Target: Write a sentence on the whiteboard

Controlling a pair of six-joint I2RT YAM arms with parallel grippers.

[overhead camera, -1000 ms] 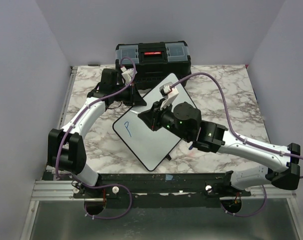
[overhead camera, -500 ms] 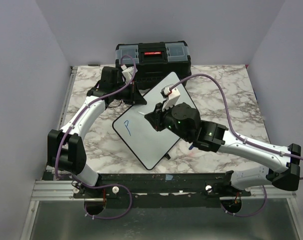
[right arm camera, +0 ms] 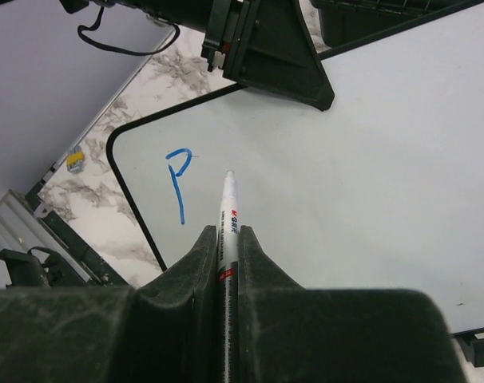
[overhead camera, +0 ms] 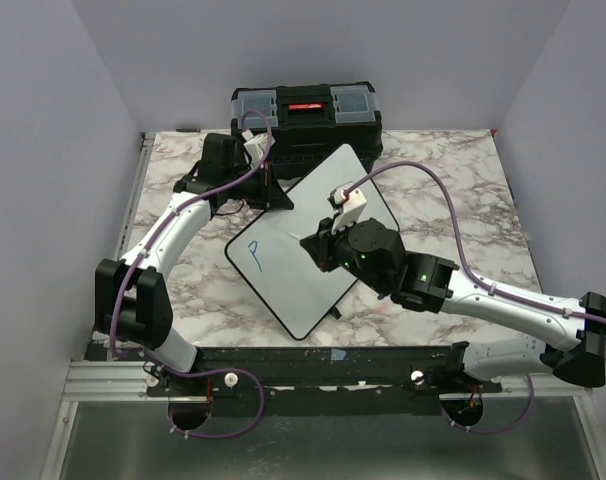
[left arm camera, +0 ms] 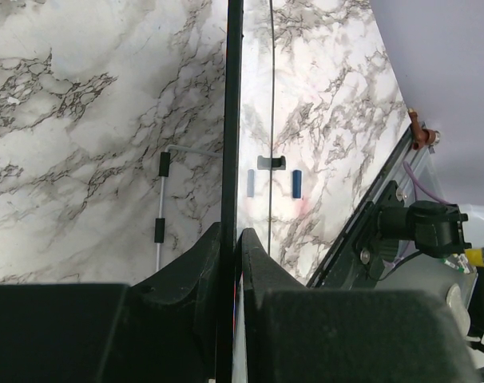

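At the glossy whiteboard (overhead camera: 293, 290), a slim marker (right arm camera: 228, 215) held in the right gripper flanks a blue P (right arm camera: 178, 191).

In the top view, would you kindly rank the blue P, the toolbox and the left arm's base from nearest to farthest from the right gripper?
From the right gripper:
1. Blue P, just left on the whiteboard.
2. Toolbox, beyond at the back.
3. Left arm's base, far left, near edge.
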